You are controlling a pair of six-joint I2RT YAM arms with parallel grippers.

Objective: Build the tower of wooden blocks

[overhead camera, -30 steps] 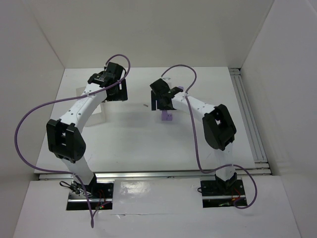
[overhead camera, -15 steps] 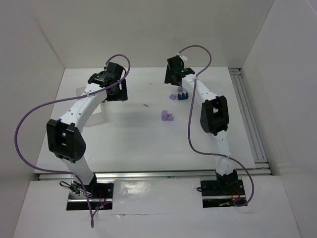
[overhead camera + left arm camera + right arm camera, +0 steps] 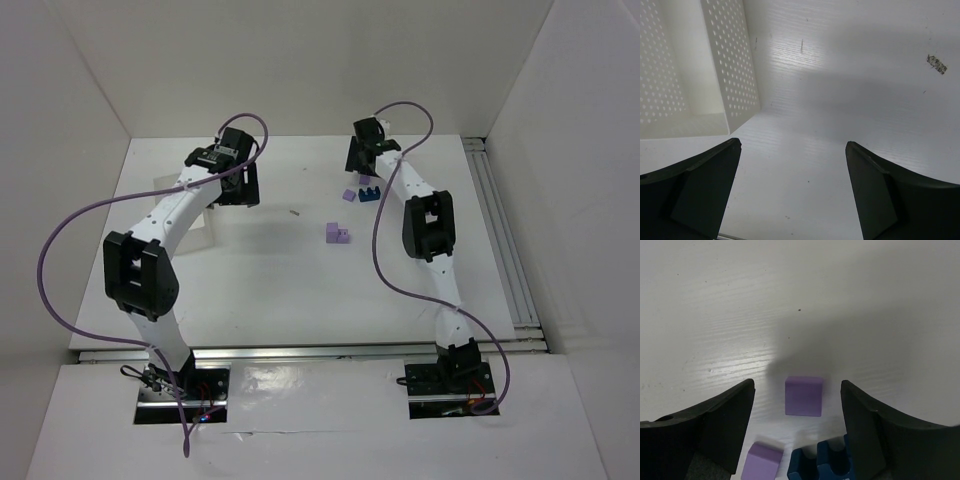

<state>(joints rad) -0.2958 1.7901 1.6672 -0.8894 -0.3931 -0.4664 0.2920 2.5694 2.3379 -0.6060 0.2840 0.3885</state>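
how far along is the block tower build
Done: what looks like a small purple stack mid-table. In hand: nothing; the open right hand hovers over a loose purple block, left hand open, empty. Left: that block, a second purple block and the dark blue block lie unstacked.

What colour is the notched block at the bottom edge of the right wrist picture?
Dark blue. The notched block shows best in the right wrist view, partly cut off by the frame edge.

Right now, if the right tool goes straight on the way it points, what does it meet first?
Most likely the purple block centred between the fingers of the open right tool; if it misses, the table just past it. The wrist view doesn't show depth clearly.
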